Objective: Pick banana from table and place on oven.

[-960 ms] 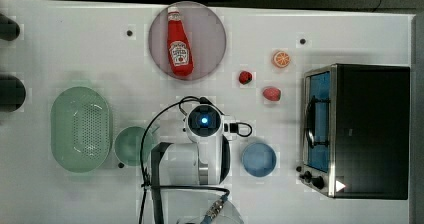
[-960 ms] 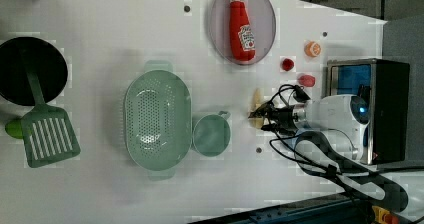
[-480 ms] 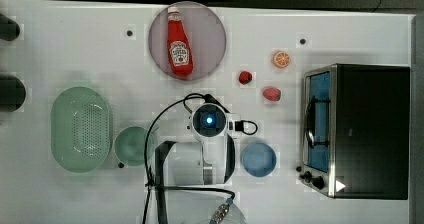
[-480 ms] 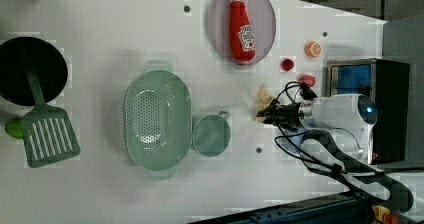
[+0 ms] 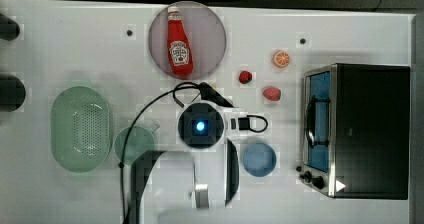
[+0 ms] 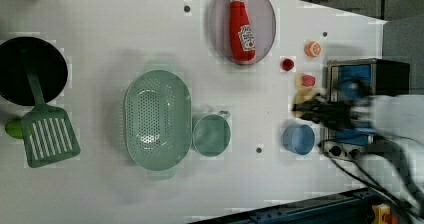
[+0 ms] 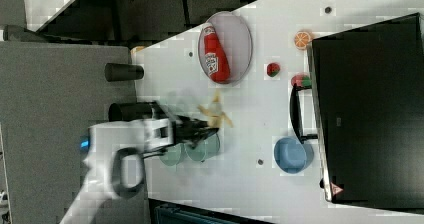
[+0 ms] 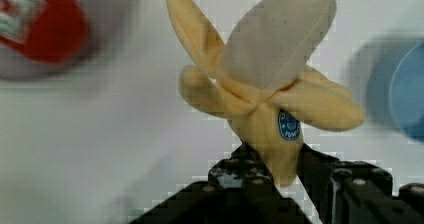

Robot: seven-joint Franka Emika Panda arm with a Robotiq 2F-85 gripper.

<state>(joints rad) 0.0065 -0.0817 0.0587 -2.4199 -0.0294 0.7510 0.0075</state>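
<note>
Top view, left to right. Green colander: oval, perforated, on the white table. Green cup: just beside the colander. Grey plate: holds a red ketchup bottle lying flat. Arm wrist with blue light: above mid-table, between cup and blue bowl. Two small red fruits and an orange slice: near the oven, which stands at the top view's right, door facing the table.

Gripper: fingers closed narrow on the lower end of the banana. Banana: half-peeled, pale yellow, blue sticker, held off the table, peel flaps spread; in the right view it hangs between plate and cup.
</note>
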